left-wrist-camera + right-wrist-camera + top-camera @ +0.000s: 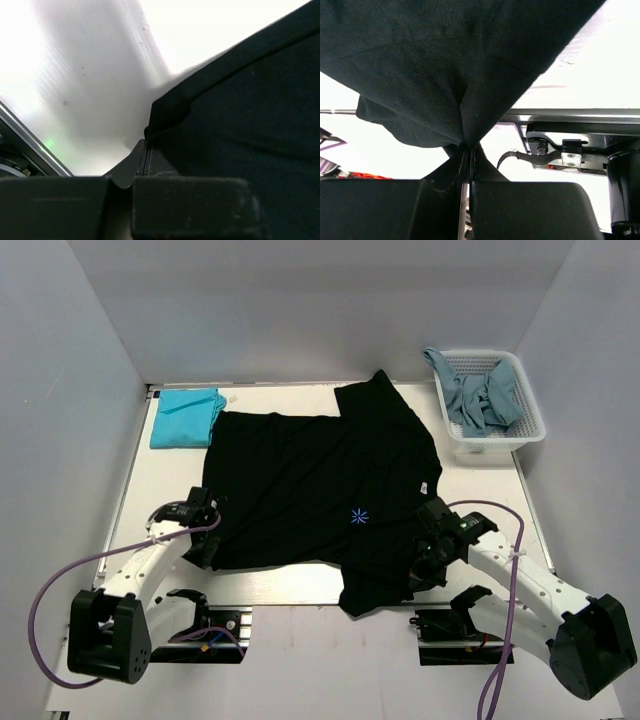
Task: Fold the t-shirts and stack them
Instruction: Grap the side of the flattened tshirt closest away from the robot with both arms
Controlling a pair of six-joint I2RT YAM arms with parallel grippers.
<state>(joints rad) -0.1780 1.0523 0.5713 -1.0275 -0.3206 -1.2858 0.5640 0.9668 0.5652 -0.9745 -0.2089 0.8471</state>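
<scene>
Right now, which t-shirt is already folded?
The teal t-shirt at the far left; the black one lies spread out, the greyish-blue ones sit bunched in the basket.

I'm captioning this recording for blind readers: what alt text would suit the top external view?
A large black t-shirt lies spread on a white table, with the left fingers and right fingers shut on its near edge. A folded teal t-shirt lies far left; greyish-blue t-shirts sit in a white basket far right.

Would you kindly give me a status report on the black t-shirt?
Left gripper shut on black t-shirt, near-left edge. Right gripper shut on its near-right edge. Teal t-shirt, mesh basket stand clear.
</scene>
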